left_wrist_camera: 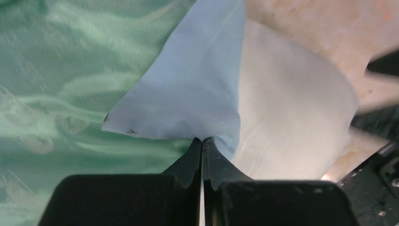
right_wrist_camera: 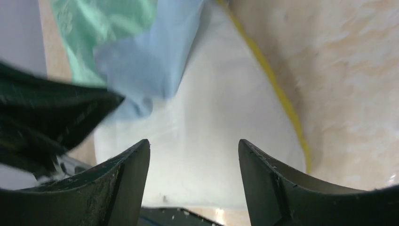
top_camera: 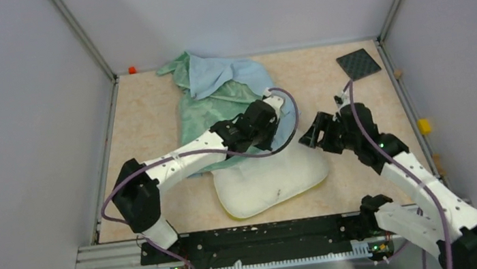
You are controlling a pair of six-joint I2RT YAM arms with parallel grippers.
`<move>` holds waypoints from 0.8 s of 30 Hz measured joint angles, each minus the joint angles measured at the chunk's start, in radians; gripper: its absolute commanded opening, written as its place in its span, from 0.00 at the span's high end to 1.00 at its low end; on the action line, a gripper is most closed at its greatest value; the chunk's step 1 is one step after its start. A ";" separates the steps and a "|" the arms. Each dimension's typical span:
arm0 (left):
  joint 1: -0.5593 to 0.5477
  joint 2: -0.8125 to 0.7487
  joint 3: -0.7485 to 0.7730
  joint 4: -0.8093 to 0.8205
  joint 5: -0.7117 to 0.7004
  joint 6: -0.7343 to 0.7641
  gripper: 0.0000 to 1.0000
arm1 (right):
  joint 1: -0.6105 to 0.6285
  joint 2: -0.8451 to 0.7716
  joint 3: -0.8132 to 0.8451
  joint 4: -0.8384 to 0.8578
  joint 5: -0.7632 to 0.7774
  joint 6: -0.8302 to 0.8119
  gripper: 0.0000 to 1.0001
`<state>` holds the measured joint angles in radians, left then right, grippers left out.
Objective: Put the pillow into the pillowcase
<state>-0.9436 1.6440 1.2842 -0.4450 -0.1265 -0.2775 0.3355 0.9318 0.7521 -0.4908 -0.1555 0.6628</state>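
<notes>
The pillow (top_camera: 273, 184) is lying on the counter (top_camera: 151, 118), right under your right gripper (right_wrist_camera: 194, 146), with its far end sitting beneath a blue flap of the pillowcase (top_camera: 215, 103). It is looking plump and soft, so count on it sagging and folding rather than moving as one stiff piece. You are probably best off taking it by the seam with the yellow band (right_wrist_camera: 282, 99), just to the right of that gripper, where the edge is likely firmer.

The pillowcase is spreading out ahead and to the left of your left gripper (left_wrist_camera: 202, 141). It is thin and limp, and its shiny green side is likely slippery. Your left gripper is clenching the blue edge, jaws pressed together with the cloth bunching at the tips. Your right gripper is hanging released, gripping nothing.
</notes>
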 measured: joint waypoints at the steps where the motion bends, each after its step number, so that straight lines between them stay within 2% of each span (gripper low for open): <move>1: 0.000 0.005 0.026 0.000 0.008 -0.005 1.00 | 0.040 -0.057 -0.034 -0.012 0.003 0.023 0.32; 7: 0.000 0.081 0.181 -0.010 0.059 -0.043 1.00 | 0.303 -0.320 -0.254 -0.034 0.059 0.248 0.31; 12: 0.000 0.154 0.262 -0.041 0.116 -0.070 1.00 | 0.407 -0.305 -0.385 0.034 0.093 0.416 0.31; 13: 0.000 0.154 0.263 -0.044 0.117 -0.072 0.99 | 0.413 -0.285 -0.408 0.066 0.096 0.444 0.35; 14: 0.000 0.154 0.264 -0.052 0.121 -0.072 0.93 | 0.415 -0.259 -0.427 0.101 0.102 0.470 0.43; 16: 0.000 0.154 0.266 -0.065 0.123 -0.072 0.76 | 0.410 -0.199 -0.444 0.154 0.112 0.496 0.66; 18: 0.000 0.152 0.266 -0.085 0.120 -0.068 0.47 | 0.376 -0.130 -0.442 0.196 0.103 0.487 0.88; 19: 0.000 0.149 0.266 -0.099 0.113 -0.068 0.37 | 0.326 -0.089 -0.439 0.218 0.078 0.478 0.93; 21: 0.000 0.132 0.256 -0.117 0.094 -0.058 0.22 | 0.200 -0.033 -0.428 0.244 0.024 0.435 0.94; 24: 0.000 0.060 0.203 -0.148 0.035 -0.049 0.12 | -0.029 0.033 -0.370 0.251 -0.012 0.338 0.93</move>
<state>-0.9436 1.7039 1.4872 -0.5930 -0.0917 -0.3264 0.3065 0.9649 0.3824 -0.2398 -0.1673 1.0012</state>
